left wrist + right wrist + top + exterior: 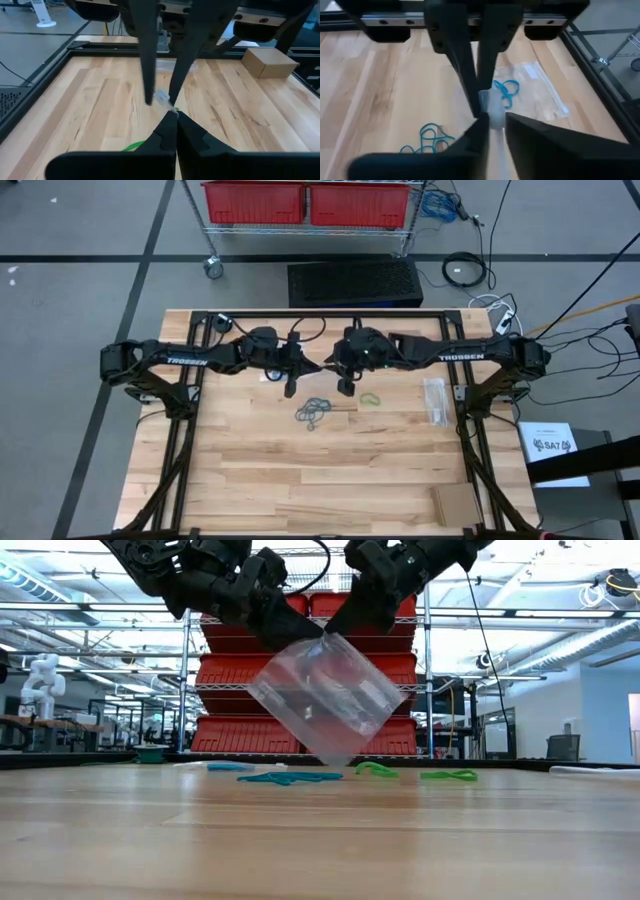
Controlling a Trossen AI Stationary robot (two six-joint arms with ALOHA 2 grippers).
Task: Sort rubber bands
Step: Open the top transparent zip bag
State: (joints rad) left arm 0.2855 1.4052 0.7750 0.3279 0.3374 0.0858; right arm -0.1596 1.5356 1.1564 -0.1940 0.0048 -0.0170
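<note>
A clear plastic bag (pixel 320 695) hangs in mid-air over the middle of the table, one corner pointing down. Both grippers meet at its top. My left gripper (pixel 290 387) reaches in from the table's left and is shut on the bag. My right gripper (pixel 345 387) reaches in from the right, its fingers closed on the same top part. Rubber bands lie loose on the wood below. A blue-grey bunch (pixel 313 412) sits just nearer than the grippers, with a green band (pixel 370 397) to its right. From table height, blue bands (pixel 285 778) and green bands (pixel 375 770) lie flat. My left gripper pinches the bag's top corner (pixel 164 98) between its two fingertips. It comes from the table's left and slants slightly down. The bag hangs below the fingers, tilted, clear of the table. My right gripper has the bag's top edge (pixel 495 117) between its two fingers, right beside the left gripper's hold. It slants down from the table's right. The clear film fills the narrow gap between the fingers, and the bag hangs below them (pixel 335 640).
More clear bags (pixel 435 400) lie flat toward the right. Another clear bag (pixel 535 90) lies under the left arm with blue bands (pixel 505 90) on it. A cardboard box (pixel 455 502) stands at the near right. A black frame (pixel 180 430) rims the table, and bare wood fills the near half.
</note>
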